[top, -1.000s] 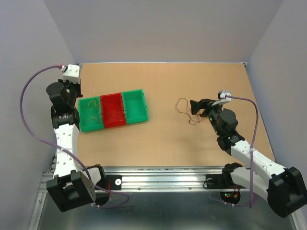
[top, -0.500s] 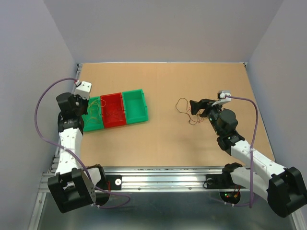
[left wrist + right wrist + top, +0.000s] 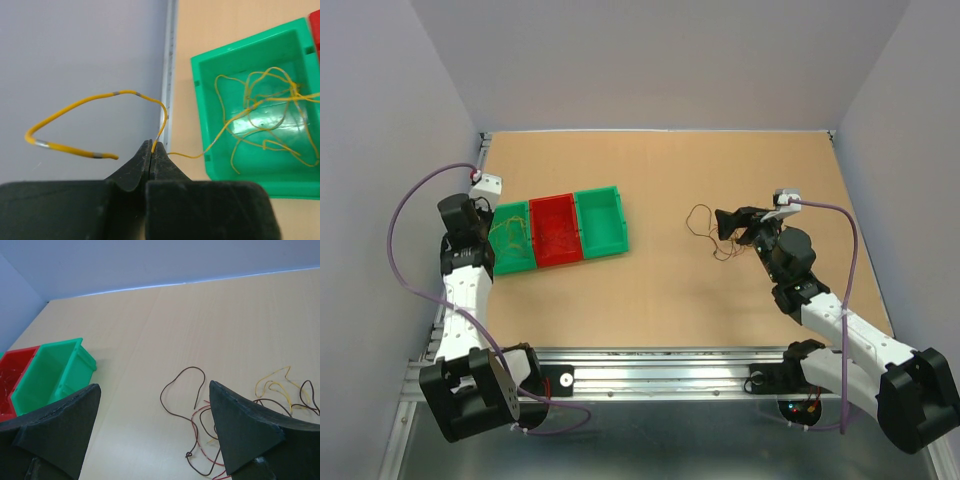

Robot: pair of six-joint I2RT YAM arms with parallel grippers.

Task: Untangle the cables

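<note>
The left arm and the right arm both have smooth white shells along their links, with chunky black blocks at the joints. A thick purple cable curves off the left arm at nine o'clock and ends at a small white box. A second purple cable curves at three o'clock by the right arm. The left gripper is matte black and tapers to thin tips. The right gripper has broad, grainy black wedges.

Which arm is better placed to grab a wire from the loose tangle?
Right: its open jaws hang over the tangle; the left jaws are shut on a yellow wire by the green bin.
</note>
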